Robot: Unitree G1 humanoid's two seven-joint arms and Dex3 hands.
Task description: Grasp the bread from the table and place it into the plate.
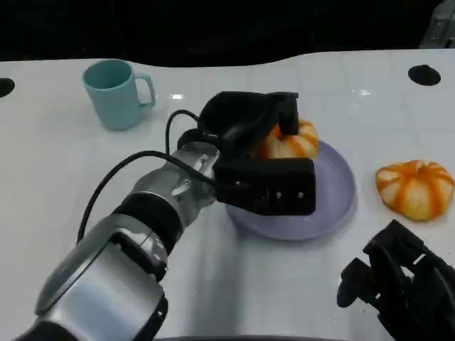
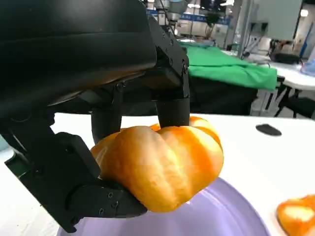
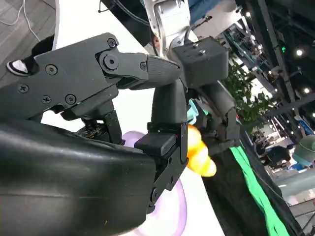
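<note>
Left hand (image 1: 259, 153) grips bread (image 2: 160, 164) over plate (image 1: 334, 206), fingers (image 2: 172, 105) wrapped on top, thumb beneath. Right hand (image 1: 398, 284) holds nothing, fingers closed together.

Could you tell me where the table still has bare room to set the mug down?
Bare table lies between the teal mug and left hand, and before the purple plate toward the right hand. It is crowded between the plate and the second bread.
</note>
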